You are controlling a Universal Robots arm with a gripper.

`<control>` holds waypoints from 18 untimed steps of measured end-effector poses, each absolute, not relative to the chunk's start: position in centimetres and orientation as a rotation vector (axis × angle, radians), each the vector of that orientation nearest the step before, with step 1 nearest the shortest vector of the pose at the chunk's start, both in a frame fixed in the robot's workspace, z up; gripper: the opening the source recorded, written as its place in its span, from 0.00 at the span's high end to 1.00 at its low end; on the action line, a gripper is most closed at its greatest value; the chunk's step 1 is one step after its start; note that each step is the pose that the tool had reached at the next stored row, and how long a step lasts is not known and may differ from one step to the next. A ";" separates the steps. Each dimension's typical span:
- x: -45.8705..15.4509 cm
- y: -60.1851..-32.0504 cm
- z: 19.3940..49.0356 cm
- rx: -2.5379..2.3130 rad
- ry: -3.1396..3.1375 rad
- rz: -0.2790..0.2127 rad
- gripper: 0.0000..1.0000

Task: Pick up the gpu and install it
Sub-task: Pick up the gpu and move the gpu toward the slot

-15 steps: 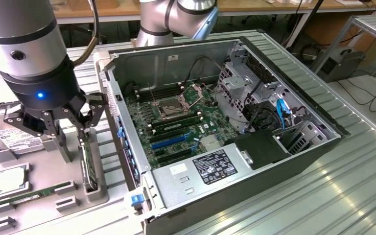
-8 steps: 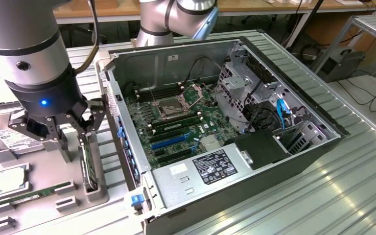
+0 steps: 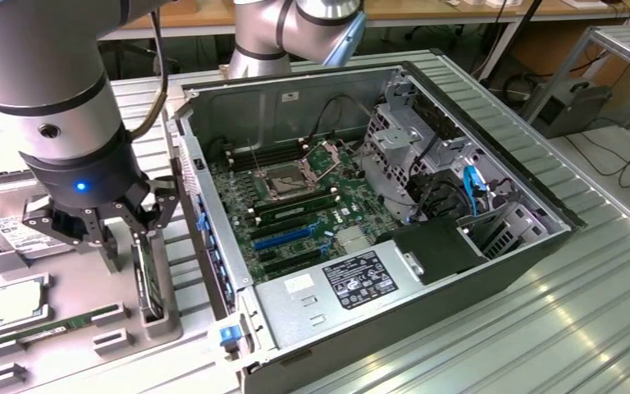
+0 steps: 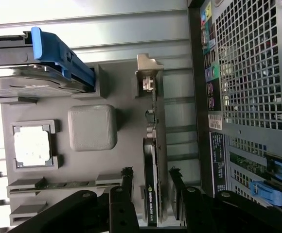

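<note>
pick-up step. my jaws spread, straddling gpu (image 3: pixel 143 279), not yet pinching. gpu upright on edge in grey holder slot (image 3: pixel 167 328), beside open pc case (image 3: pixel 435 320). judge: closing calls for centred, square pinch.

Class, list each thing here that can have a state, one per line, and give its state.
gpu: standing on edge in its tray holder, not lifted.
gripper: open, fingers on either side of the gpu.
computer case: side panel off, interior exposed.
processor chip: lying flat in its tray recess.
memory stick: seated in its tray holder.
</note>
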State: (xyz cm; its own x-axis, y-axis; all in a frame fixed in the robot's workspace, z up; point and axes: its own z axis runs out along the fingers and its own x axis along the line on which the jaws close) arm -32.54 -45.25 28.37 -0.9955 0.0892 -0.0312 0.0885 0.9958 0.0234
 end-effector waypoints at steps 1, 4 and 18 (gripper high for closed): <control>-32.5 -45.2 28.2 0.138 3.106 0.034 0.58; -32.5 -45.3 28.1 0.138 3.106 0.034 0.58; -32.9 -45.2 26.1 0.137 3.083 0.036 0.58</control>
